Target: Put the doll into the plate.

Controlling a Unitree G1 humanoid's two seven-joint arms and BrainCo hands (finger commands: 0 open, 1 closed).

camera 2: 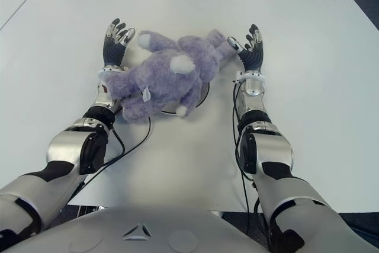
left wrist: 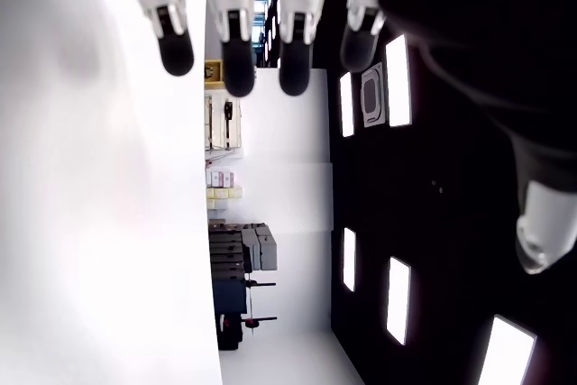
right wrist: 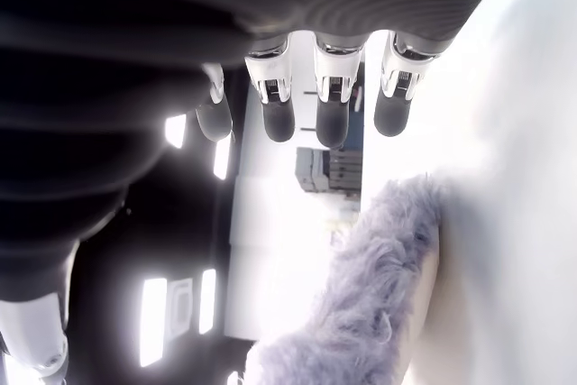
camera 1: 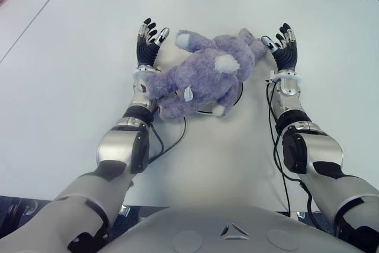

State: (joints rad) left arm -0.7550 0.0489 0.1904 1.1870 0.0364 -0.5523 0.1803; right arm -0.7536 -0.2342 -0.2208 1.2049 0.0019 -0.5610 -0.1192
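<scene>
A purple plush doll (camera 1: 204,75) lies across a white plate whose dark-edged rim (camera 1: 235,100) shows beneath it on the right; most of the plate is hidden. My left hand (camera 1: 148,42) stands just left of the doll with fingers straight and spread, holding nothing. My right hand (camera 1: 284,45) stands at the doll's right end, fingers extended (right wrist: 329,119), its thumb close to the purple fur (right wrist: 379,295). Neither hand grips the doll.
The white table (camera 1: 71,99) stretches wide on both sides. Black cables (camera 1: 172,140) run along both forearms onto the table near its front edge. A second table's edge (camera 1: 23,22) shows at the far left.
</scene>
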